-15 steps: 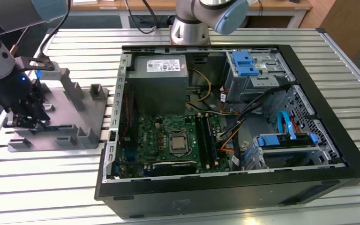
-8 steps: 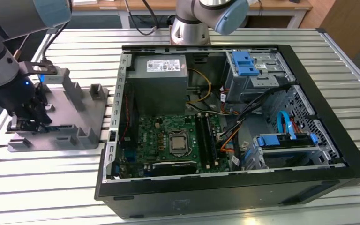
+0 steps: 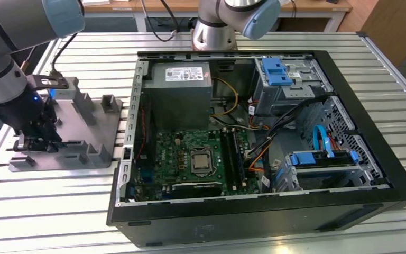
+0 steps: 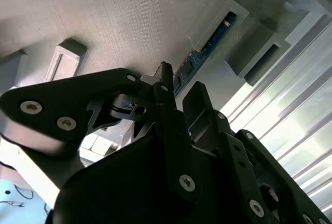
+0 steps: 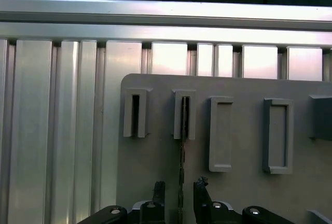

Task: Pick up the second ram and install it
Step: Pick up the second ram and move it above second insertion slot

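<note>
**A:** Arm pose?

**B:** The grey robot arm (image 3: 6, 79) reaches in from the exterior view's left. Its wrist is turned downward over the near left part of the flat grey plastic holder with upright posts (image 3: 93, 132). The holder lies on the slatted aluminium table (image 3: 48, 211), just left of the open black computer case (image 3: 259, 211).

**A:** Pincer?

**B:** The black pincer (image 3: 34, 142) is low over the holder plate (image 5: 155, 156). In the first wrist view the pincer (image 5: 179, 189) has its fingers parted, one on each side of the stick. A gap of grey plate shows on both sides, so nothing is clamped.

**A:** Where is the task item?

**B:** The second ram (image 5: 182, 149), a long thin dark blue-green circuit stick, stands on edge in the holder. One end sits in a slotted post and the length runs back between the fingers. In the second wrist view the second ram (image 4: 210, 41) shows its blue face with small parts on it, seated in the post of the holder (image 4: 104, 16). It leads toward the tips of the pincer (image 4: 180, 86).

**A:** Case?

**B:** Lying open, with the green motherboard (image 3: 182, 153) facing up, well apart from the pincer.
</note>
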You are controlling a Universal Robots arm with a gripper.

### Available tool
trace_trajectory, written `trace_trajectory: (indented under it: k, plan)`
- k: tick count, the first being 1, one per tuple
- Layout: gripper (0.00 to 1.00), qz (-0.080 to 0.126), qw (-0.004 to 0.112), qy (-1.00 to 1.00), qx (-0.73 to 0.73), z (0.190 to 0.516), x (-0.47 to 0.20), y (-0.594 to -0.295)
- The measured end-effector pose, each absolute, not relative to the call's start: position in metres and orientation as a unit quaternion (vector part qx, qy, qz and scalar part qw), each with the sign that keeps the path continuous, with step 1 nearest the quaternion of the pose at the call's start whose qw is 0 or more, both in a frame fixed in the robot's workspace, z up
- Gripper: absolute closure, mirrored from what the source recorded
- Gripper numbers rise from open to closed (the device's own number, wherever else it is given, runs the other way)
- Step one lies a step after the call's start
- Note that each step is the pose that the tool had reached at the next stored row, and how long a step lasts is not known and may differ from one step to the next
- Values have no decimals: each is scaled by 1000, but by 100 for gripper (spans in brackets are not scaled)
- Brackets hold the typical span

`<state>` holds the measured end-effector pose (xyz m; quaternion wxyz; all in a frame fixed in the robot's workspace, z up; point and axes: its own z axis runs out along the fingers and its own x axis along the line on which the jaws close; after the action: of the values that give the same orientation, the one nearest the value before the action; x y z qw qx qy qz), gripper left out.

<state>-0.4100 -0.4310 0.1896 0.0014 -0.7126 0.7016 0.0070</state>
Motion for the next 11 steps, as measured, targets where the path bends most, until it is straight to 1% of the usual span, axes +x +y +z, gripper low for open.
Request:
trace_trajectory:
  k: [6, 8, 10, 11]
  plan:
    - [65, 7, 2, 702, -713, 190, -410, -431]
    - [66, 7, 2, 702, -713, 190, -410, -431]
    - [78, 7, 2, 702, -713, 190, -410, -431]
    - [78, 7, 2, 702, -713, 190, -410, -431]
